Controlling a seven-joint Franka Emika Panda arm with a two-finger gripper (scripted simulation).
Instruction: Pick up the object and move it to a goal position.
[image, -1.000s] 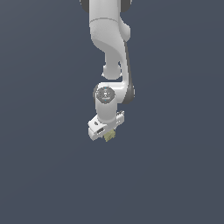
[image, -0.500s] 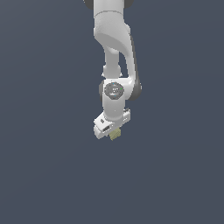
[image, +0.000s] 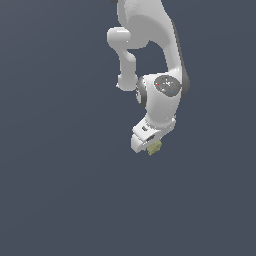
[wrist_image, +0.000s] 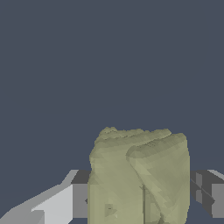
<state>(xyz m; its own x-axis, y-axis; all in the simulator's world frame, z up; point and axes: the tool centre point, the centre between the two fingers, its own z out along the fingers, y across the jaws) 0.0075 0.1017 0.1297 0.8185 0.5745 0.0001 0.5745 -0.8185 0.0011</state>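
Note:
The object (image: 154, 147) is a tiny olive-yellow block with mottled faces. It sticks out just under the white hand of the arm in the exterior view. My gripper (image: 151, 145) is shut on it and holds it in the air above the dark grey ground. In the wrist view the object (wrist_image: 140, 175) fills the lower middle of the picture, pressed between the two fingers (wrist_image: 57, 203), one on each side. No goal marker shows in either view.
The white arm (image: 160, 65) comes down from the upper edge of the exterior view and bends toward that view's right. The plain dark grey ground (image: 60, 190) lies all around.
The arm has swung toward the exterior view's right, carrying the object with it, at much the same height. The grip on the object is unchanged.

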